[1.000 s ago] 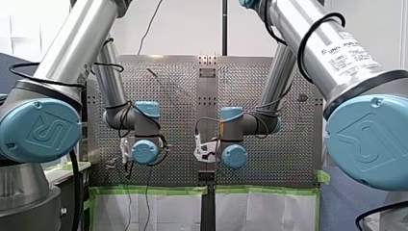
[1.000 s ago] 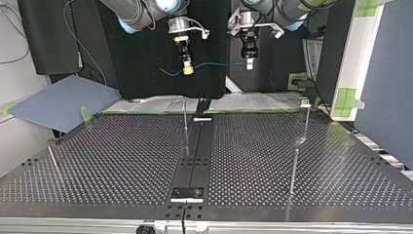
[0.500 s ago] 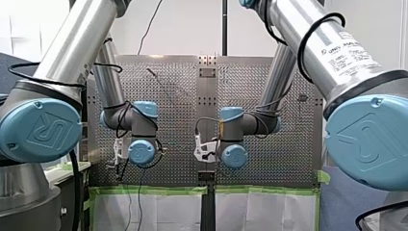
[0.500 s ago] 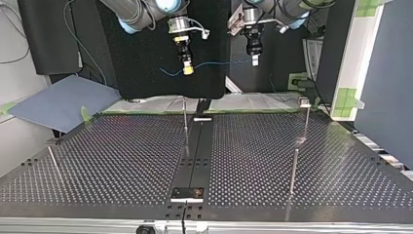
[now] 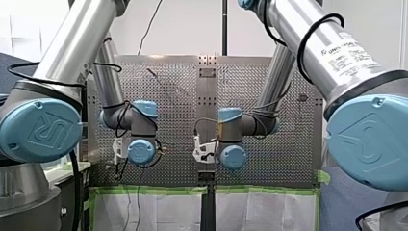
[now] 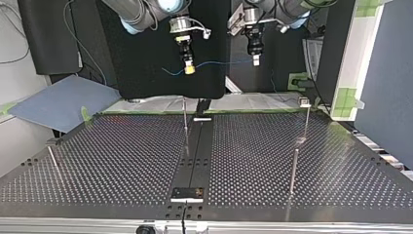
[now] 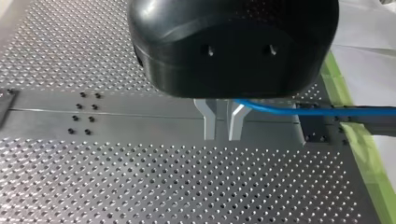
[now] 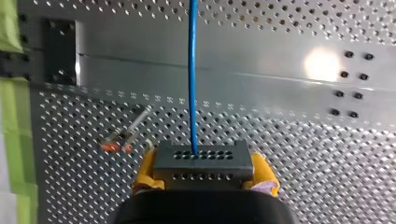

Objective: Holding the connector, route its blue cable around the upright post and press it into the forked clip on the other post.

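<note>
My right pincer (image 6: pixel 189 69) is clamped on the connector (image 8: pixel 203 162) and my left pincer (image 7: pixel 222 136) pinches the blue cable (image 6: pixel 221 63), upper middle of frame, so overstretching could yank it loose.

Plainly a robotics lab: perforated metal table (image 7: pixel 140 186) under my left gripper (image 7: pixel 222 134), green tape (image 7: pixel 369 158) edging it, cabled industrial arms (image 5: pixel 72 62).

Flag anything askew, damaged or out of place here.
Nothing is clearly wrong. The blue cable runs unkinked between my right end effector, whose yellow pads hold the connector square, and my left end effector. Only the thin post at the top view's left seems to lean.
</note>
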Action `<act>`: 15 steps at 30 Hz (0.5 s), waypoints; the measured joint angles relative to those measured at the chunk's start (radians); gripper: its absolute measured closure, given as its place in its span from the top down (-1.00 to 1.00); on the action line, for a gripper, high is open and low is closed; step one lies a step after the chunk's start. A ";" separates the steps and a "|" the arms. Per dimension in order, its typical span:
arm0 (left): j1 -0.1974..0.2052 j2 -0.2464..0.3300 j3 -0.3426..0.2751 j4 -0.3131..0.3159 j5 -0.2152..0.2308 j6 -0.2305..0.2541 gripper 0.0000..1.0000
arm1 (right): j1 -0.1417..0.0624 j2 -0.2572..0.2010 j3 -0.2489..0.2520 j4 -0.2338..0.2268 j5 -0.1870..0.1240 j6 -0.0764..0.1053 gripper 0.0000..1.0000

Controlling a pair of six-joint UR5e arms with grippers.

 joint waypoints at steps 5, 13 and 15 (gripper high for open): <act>0.005 0.038 0.007 -0.037 -0.001 -0.012 -0.68 | 0.035 -0.004 -0.039 0.039 0.020 0.039 -1.00; 0.018 0.098 0.020 -0.079 -0.014 -0.020 -0.68 | 0.033 -0.072 -0.112 0.112 0.025 0.112 -1.00; 0.022 0.111 0.028 -0.094 -0.030 -0.023 -0.68 | 0.026 -0.089 -0.128 0.128 0.026 0.126 -1.00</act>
